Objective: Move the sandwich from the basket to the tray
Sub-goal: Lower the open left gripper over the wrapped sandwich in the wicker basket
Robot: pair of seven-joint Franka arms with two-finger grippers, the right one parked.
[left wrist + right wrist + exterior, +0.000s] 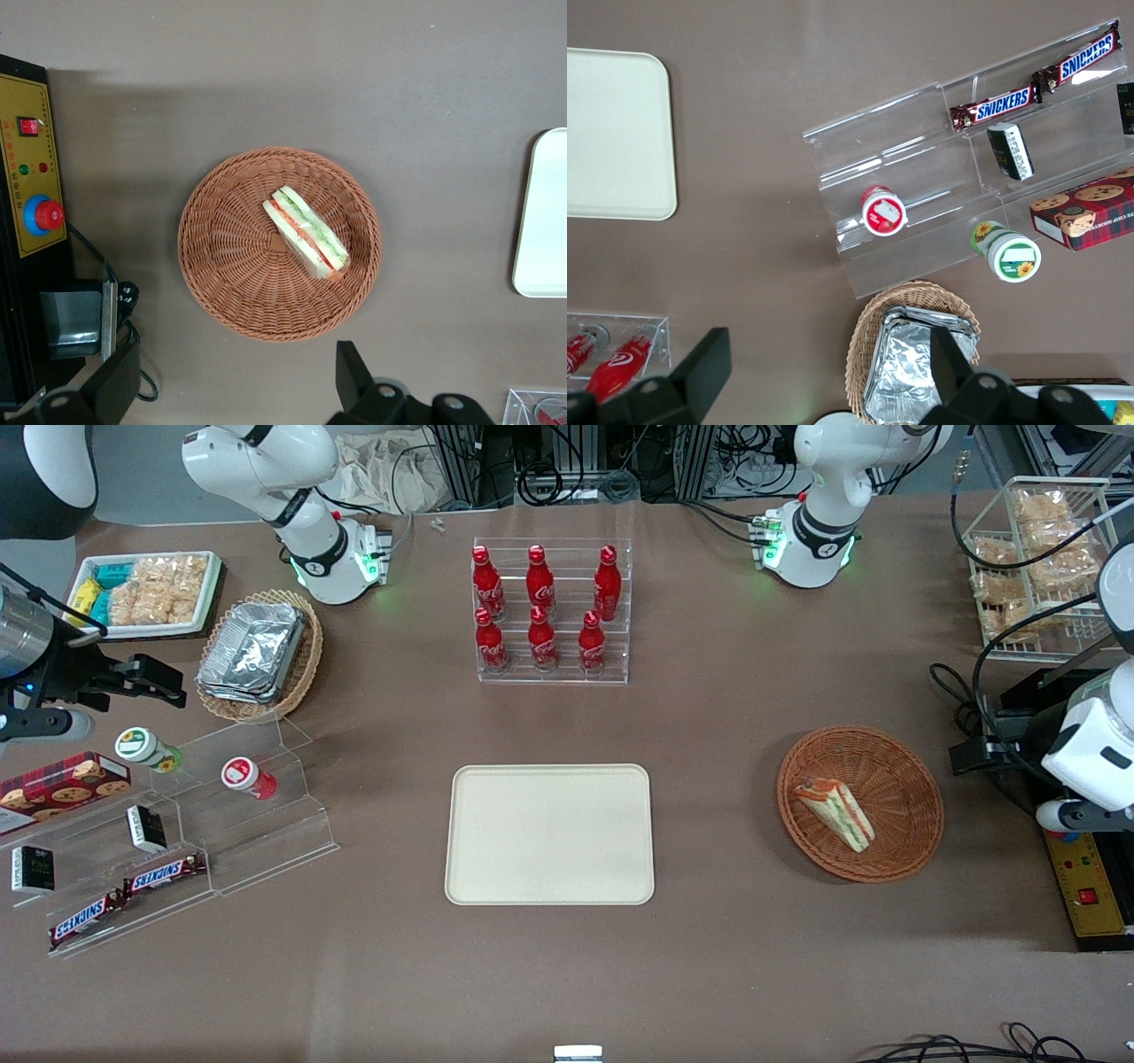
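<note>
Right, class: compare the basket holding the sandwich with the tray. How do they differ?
The basket is round, reddish-brown woven wicker; the tray is rectangular, smooth and cream. The basket holds the sandwich; the tray holds nothing. Both are shallow and sit on the table. The gripper, open, hangs above the basket.

A robotics lab here: cable bundles (620,460) by the bench (709,974), an emergency-stop box (31,168), staged shop snacks.

Six red cola bottles (549,613) are stood in a clear rack (620,673). Toward the parked arm's end of the table, foil containers (252,648) are held in a tan basket (306,664). Snickers bars (164,873) are laid nearer the front camera.
</note>
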